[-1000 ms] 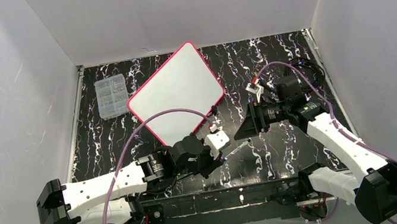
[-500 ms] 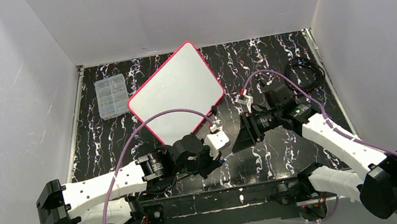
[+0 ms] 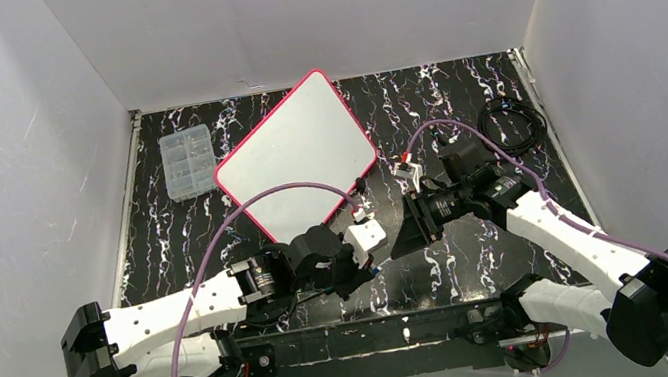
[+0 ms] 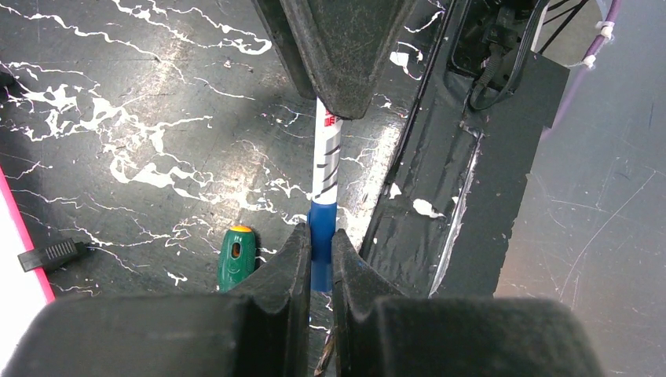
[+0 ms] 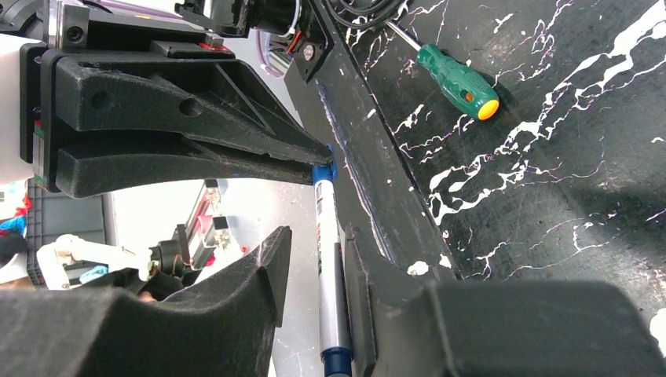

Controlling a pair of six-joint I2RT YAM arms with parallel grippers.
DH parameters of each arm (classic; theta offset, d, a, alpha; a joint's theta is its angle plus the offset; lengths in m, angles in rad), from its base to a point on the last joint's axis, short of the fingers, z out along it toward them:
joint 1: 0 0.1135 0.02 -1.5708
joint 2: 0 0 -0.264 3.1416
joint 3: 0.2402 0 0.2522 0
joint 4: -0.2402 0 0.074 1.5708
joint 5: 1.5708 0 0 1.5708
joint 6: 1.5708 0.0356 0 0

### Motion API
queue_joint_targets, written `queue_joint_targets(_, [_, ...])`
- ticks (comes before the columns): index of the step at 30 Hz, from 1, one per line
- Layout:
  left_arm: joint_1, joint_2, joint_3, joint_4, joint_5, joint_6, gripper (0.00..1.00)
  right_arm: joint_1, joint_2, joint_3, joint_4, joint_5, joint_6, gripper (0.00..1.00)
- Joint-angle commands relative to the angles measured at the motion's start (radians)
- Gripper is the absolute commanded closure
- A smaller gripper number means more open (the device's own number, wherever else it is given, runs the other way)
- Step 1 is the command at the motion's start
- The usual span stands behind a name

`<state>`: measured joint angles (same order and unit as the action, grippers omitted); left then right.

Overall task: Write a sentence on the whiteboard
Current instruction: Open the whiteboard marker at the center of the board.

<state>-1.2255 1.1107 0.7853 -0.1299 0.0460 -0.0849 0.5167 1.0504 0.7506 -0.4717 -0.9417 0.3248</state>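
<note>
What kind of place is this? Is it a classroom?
More likely a robot test booth: two white-and-black robot arms bolted to a black marble-patterned table, plain white walls boxing it in, and a pink-framed whiteboard lying flat.

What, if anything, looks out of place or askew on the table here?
A green-handled screwdriver lies on the table near its front edge, a tool with no part in writing. The whiteboard lies turned diagonally, and blank.

The large flat white rectangular whiteboard (image 3: 295, 159), with rounded corners and a thin pink-red frame, lies flat and askew on the counter (image 3: 457, 98), one corner near the far edge, left of centre.
</note>
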Motion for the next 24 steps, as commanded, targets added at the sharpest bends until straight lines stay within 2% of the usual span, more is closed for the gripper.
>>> queue_joint_targets(1, [0.009,-0.010,0.043,-0.016,0.012,0.016,1.00,0.009,0.000,0.016,0.015,-0.023,-0.007,0.61])
queue_joint_targets(8, [0.013,-0.006,0.051,-0.016,0.020,0.023,1.00,0.020,-0.001,0.012,0.018,-0.021,-0.006,0.55])
queue_joint_targets(13, [0.015,-0.007,0.055,-0.018,0.026,0.028,1.00,0.022,-0.003,0.012,0.019,-0.020,-0.006,0.60])
queue_joint_targets(18, [0.017,-0.007,0.056,-0.018,0.036,0.031,1.00,0.022,-0.006,0.013,0.019,-0.011,-0.005,0.74])
queue_joint_targets(22, [0.023,-0.012,0.053,-0.015,0.036,0.020,1.00,0.022,-0.013,0.014,0.057,0.010,0.004,0.95])
queue_joint_targets(23, [0.032,-0.015,0.055,-0.018,0.033,0.007,0.93,0.022,-0.020,0.011,0.077,0.028,0.019,0.99])
queue_joint_targets(24, [0.042,-0.020,0.053,-0.017,0.032,-0.012,0.76,0.022,-0.028,0.010,0.102,0.048,0.033,0.99])
